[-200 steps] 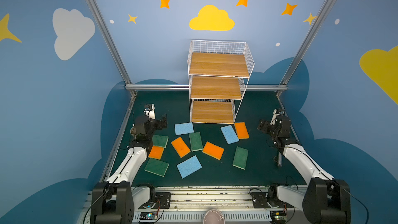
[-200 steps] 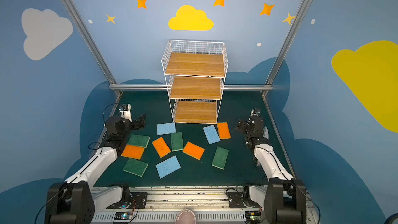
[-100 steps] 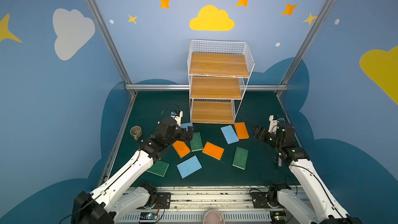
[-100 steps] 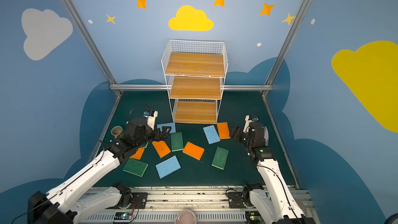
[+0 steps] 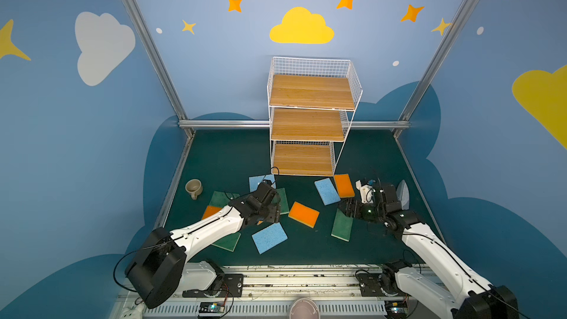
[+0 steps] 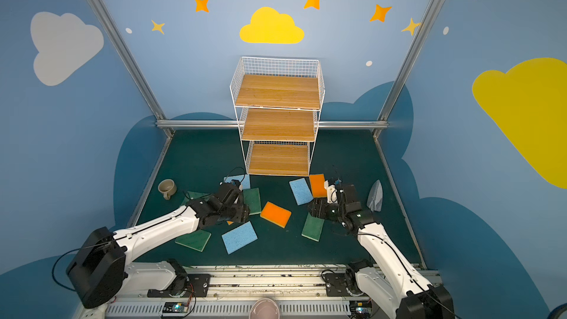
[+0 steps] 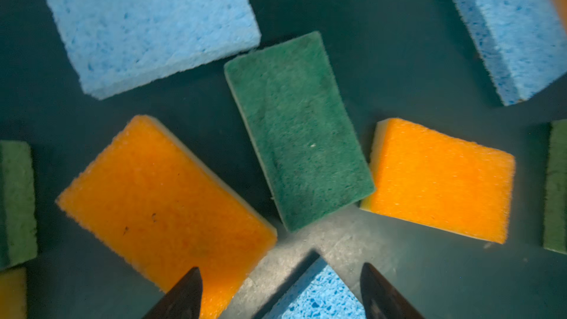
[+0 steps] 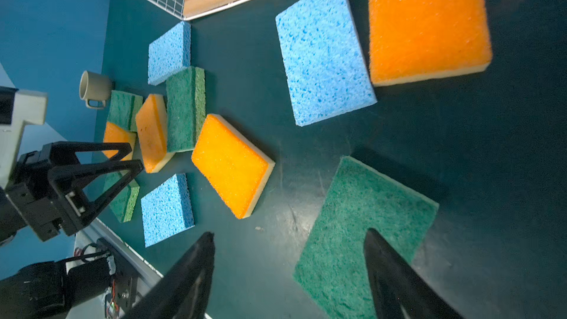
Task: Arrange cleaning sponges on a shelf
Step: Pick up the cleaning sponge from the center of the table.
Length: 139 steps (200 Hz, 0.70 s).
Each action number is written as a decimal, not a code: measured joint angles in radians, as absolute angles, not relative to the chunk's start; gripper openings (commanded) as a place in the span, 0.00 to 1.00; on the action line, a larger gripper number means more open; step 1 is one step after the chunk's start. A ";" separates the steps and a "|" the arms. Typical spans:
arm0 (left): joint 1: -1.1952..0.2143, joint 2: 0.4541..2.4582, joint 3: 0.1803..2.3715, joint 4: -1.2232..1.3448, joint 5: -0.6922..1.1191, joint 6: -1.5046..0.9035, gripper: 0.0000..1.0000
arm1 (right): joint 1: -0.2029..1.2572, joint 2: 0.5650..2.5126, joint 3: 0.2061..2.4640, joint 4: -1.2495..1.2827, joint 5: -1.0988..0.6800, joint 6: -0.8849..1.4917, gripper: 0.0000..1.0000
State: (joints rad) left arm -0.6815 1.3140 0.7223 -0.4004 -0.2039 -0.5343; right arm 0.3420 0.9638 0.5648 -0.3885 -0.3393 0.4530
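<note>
Flat rectangular sponges (image 5: 303, 214), orange, dark green and light blue, lie scattered on the dark green bench (image 5: 214, 154) in front of the white wire rack shelf with wooden planks (image 5: 310, 96). All three tiers are bare. The left hand (image 7: 280, 293) is apart and empty, over a light blue sponge (image 7: 316, 299) corner beside an orange sponge with yellow underside (image 7: 165, 197). The right hand (image 8: 290, 232) is apart and empty, one finger over a dark green sponge (image 8: 362, 228), the other over bare bench.

Risks: the left hand may close across two sponges and drag the neighbour. The right may pinch only an edge, so the soft sponge sags or slips out.
</note>
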 measured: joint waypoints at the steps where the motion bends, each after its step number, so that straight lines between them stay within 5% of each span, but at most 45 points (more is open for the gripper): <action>1: -0.682 1.314 0.721 -0.401 -0.207 -0.538 0.87 | 0.343 0.965 0.565 -0.389 -0.339 0.453 0.77; 139: -0.524 1.497 0.743 -0.326 -0.242 -0.753 0.93 | 0.438 1.158 0.635 -0.363 -0.312 0.456 0.82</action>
State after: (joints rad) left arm -0.5240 1.4971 0.7429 -0.3260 -0.2420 -0.7532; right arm 0.4381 1.1576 0.6350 -0.3626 -0.3119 0.4564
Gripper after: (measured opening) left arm 0.929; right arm 0.822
